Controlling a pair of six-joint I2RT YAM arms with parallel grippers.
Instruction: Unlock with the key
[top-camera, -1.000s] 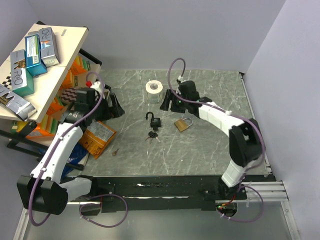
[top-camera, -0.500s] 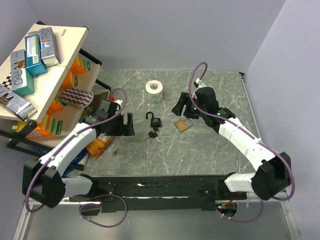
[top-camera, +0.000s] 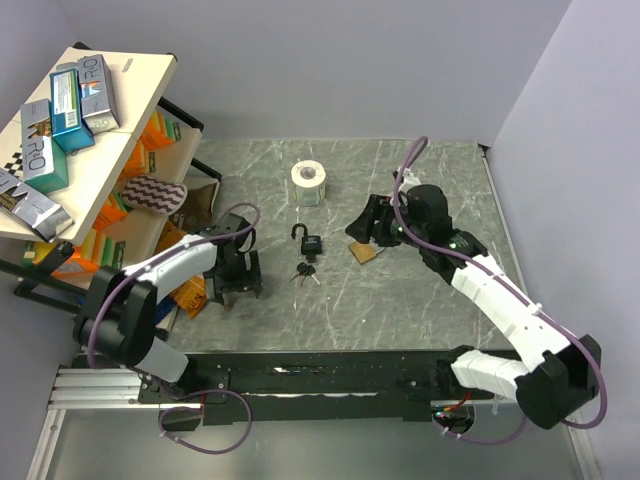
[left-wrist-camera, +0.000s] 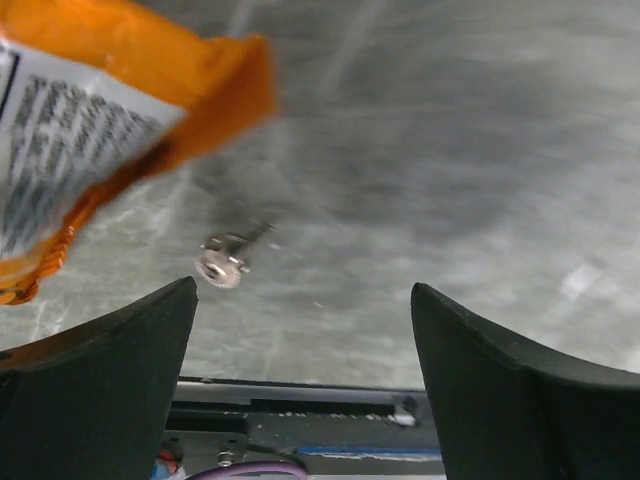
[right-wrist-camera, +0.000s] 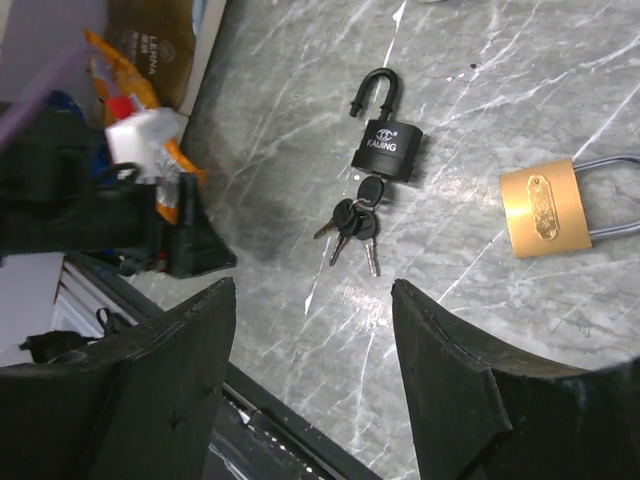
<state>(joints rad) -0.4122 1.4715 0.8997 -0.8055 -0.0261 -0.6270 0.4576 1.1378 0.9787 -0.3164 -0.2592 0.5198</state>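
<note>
The bunch of silver-bladed keys with black plastic heads (top-camera: 305, 273) lies near the middle of the grey marbled table (top-camera: 420, 300), well apart from both arms. In the right wrist view the bunch (right-wrist-camera: 352, 225) fans out just below the black padlock (right-wrist-camera: 387, 150). One key head touches the lock's underside, apparently seated in the keyhole. The lock's black shackle (right-wrist-camera: 375, 90) stands raised with one end free of the body.

To the right of it lies a brass padlock with a silver shackle (right-wrist-camera: 545, 210), flat on the table and clear of the keys.

The right gripper (top-camera: 360, 226) hangs above the table at centre right of the overhead view, just beside the brass padlock (top-camera: 363, 250). Its two black fingers (right-wrist-camera: 130, 400) are spread wide with nothing between them.

The left gripper (top-camera: 237, 290) sits at centre left, low over the table. Its fingers (left-wrist-camera: 100, 400) are also parted and empty. A small lone silver key (left-wrist-camera: 228, 262) lies on the table between them in the left wrist view, not touching either finger. An orange printed packet (left-wrist-camera: 100, 130) fills the upper left of that view, its corner near this key.

A white roll of tape (top-camera: 309, 180) stands toward the top of the table.
</note>
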